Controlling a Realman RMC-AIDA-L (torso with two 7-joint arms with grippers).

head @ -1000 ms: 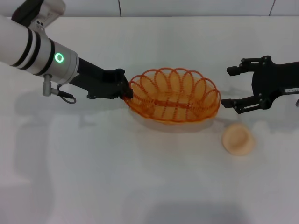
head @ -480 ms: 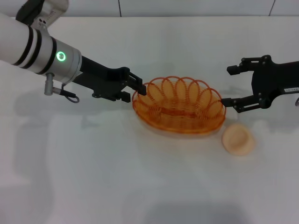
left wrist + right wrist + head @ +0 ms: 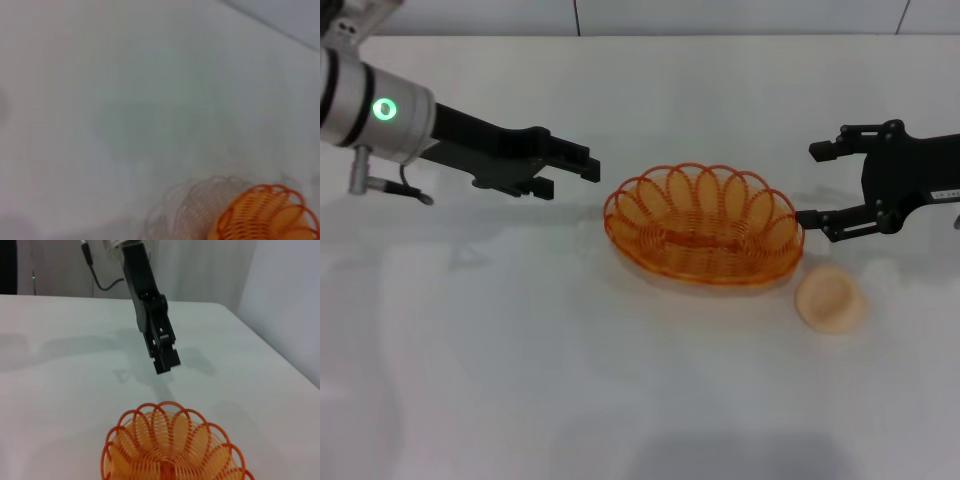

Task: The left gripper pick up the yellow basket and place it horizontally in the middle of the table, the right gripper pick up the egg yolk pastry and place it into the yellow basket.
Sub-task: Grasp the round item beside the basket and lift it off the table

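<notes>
The yellow basket [image 3: 703, 238] stands upright on the white table [image 3: 620, 380], near the middle, its long side across the view. My left gripper [image 3: 570, 177] is open and empty, a short way left of the basket and apart from it. The egg yolk pastry [image 3: 830, 299] lies on the table just right of and in front of the basket. My right gripper [image 3: 809, 185] is open and empty, hovering by the basket's right end, behind the pastry. The basket also shows in the left wrist view [image 3: 265, 215] and the right wrist view [image 3: 170, 450], where the left gripper [image 3: 165, 362] hangs beyond it.
The table's far edge meets a grey wall [image 3: 720, 15] at the back. Bare tabletop lies in front of the basket and to its left.
My left gripper set the basket down, let go of its left rim and pulled back to the left. The basket now rests still. The right arm has not moved.
</notes>
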